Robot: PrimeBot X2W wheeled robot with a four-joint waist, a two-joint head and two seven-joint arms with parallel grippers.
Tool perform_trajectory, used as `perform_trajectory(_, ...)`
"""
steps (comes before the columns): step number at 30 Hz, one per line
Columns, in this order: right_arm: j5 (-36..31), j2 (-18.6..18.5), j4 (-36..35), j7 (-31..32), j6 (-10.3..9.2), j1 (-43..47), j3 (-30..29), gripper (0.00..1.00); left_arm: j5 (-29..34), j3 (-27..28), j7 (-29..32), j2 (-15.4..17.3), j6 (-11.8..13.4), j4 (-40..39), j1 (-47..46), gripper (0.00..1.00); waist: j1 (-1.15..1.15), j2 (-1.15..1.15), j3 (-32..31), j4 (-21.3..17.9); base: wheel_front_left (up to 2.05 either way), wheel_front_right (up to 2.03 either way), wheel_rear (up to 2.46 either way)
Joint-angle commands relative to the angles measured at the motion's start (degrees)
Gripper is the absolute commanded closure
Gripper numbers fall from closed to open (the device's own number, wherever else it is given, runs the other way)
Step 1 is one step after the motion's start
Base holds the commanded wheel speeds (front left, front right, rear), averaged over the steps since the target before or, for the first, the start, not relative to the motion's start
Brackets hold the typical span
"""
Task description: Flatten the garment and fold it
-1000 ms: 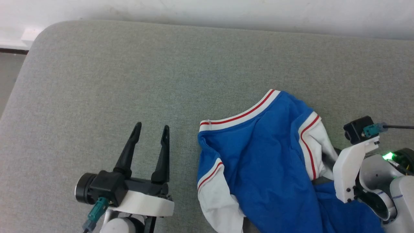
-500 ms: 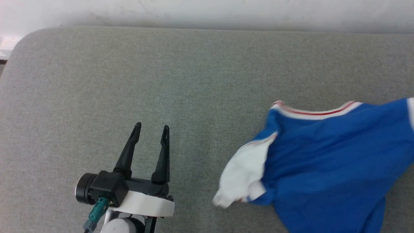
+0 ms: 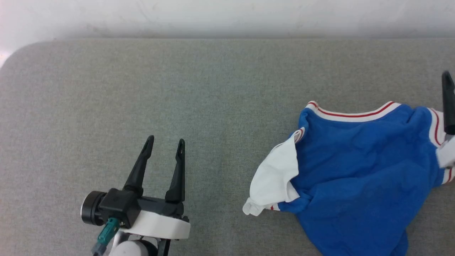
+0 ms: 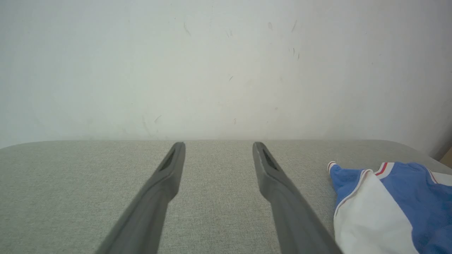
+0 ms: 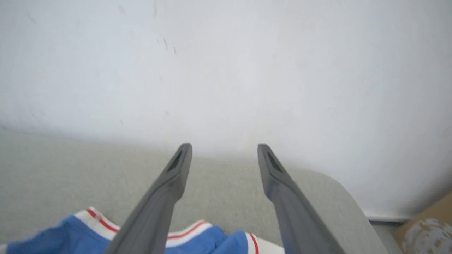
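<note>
So the whole thing here comes down to where the garment (image 3: pixel 355 170) sits versus the two claws. It's lumped up in the lower right of the head view on the grey cushion (image 3: pixel 177 89), running off the bottom edge and nowhere near flat. The striped neckline trim (image 3: pixel 355 116) runs roughly left-to-right along its top edge, so I'd read the shoulder line as lying across the frame with the body trailing down toward the robot. One white sleeve (image 3: pixel 275 174) is bunched on the shirt's left side, pointing at the left gripper (image 3: pixel 166 139). That gripper sits in the lower left, fingers spread with nothing between them, and a good strip of bare cushion separates it from the sleeve. In the left wrist view the shirt is off at the lower right, past the right-hand finger, so that claw isn't lined up on it at all. The right gripper (image 5: pixel 224 148) is way closer: its wrist view has the trim and blue cloth right under its fingers at the bottom. In the head view one of its fingers (image 3: pixel 448 103) pokes up at the right edge, just by the other sleeve. Its fingers are spread too, with nothing pinched. My guess is the right arm gets the near sleeve cheaply, while the left has to travel rightward to the bunched one before any tugging flat.
</note>
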Motion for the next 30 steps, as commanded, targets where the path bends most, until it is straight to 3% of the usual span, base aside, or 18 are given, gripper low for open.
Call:
perform_trajectory(1,0.41,3.62,-5.48,-4.17,-0.12,3.01,-0.47,0.0,0.59,0.38,-0.27,0.03,-0.4,-0.68,0.61,0.0,0.0,0.0,-1.67,-0.77,0.0,0.0,0.0)
perform_trajectory(4,-0.47,10.8,-13.5,-10.79,-0.12,10.45,-0.8,0.0,1.07,0.29,-0.27,0.07,-0.63,-2.42,2.32,0.0,0.0,0.0,-2.37,-1.0,0.0,0.0,0.0)
perform_trajectory(7,-3.27,14.41,-17.39,-16.48,-0.12,18.64,0.17,0.0,2.12,0.69,-0.27,0.21,-0.04,-4.36,4.39,0.0,0.0,0.0,-2.66,-1.63,0.0,0.0,0.0)
perform_trajectory(11,-0.22,15.21,-16.25,-22.35,-0.12,25.61,-0.23,0.0,3.8,1.03,-0.27,0.55,0.77,-7.4,6.66,0.0,0.0,0.0,-2.65,-3.34,0.0,0.0,0.0)
perform_trajectory(16,2.61,15.25,-12.82,-25.47,-0.12,27.46,0.71,0.0,7.54,-3.16,-0.22,2.18,-1.03,-8.83,6.54,0.0,0.0,0.0,-2.66,-4.7,0.0,0.0,0.0)
perform_trajectory(18,2.59,15.25,-12.52,-25.91,-0.12,26.97,0.47,0.0,9.36,-6.42,2.21,3.29,-2.82,-9.14,4.54,0.0,0.0,0.0,-2.67,-4.72,0.0,0.0,0.0)
perform_trajectory(21,2.56,15.25,-12.31,-26.18,-0.12,25.92,-0.08,0.0,10.37,-14.65,10.73,4.71,-5.24,-9.38,0.7,0.0,0.0,0.0,-2.55,-4.55,0.0,0.0,0.0)
perform_trajectory(26,2.82,15.26,-11.79,-26.25,-0.12,24.56,-0.76,0.0,11.03,-29.69,23.58,9.64,-5.9,-7.27,-7.48,0.0,0.0,0.0,-1.63,-4.33,0.0,0.0,0.0)
perform_trajectory(30,3.89,15.26,-11.22,-26.13,-0.12,23.79,0.05,0.0,10.55,-34.56,27.38,11.99,-5.92,-2.85,-12.42,0.0,0.0,0.0,0.23,-4.67,0.0,0.0,0.0)
